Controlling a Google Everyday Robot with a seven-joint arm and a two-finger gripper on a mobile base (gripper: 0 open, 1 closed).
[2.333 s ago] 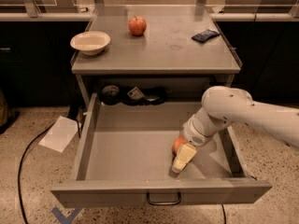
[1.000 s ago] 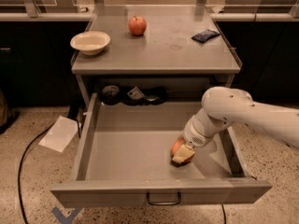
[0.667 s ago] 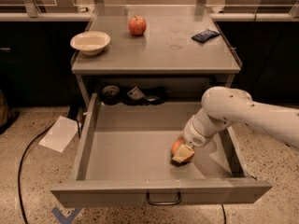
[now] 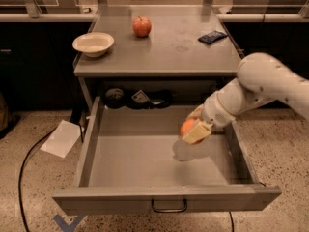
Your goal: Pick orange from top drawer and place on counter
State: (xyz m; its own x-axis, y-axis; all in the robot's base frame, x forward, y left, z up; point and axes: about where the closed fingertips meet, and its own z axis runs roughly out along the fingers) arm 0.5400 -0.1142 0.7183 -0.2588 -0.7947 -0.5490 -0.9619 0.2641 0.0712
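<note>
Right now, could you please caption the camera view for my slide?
Gripper holds the orange just above the floor of the open top drawer, below the counter.

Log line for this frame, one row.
phase: pick | end effector: shut on orange, held above top drawer floor, right side | counter: orange not yet placed

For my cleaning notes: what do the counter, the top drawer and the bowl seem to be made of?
Counter: grey metal, matte, stained. Top drawer: grey sheet metal, thin walls. Bowl: probably ceramic or plastic, plain cream. The gripper holds the orange over the drawer floor.
</note>
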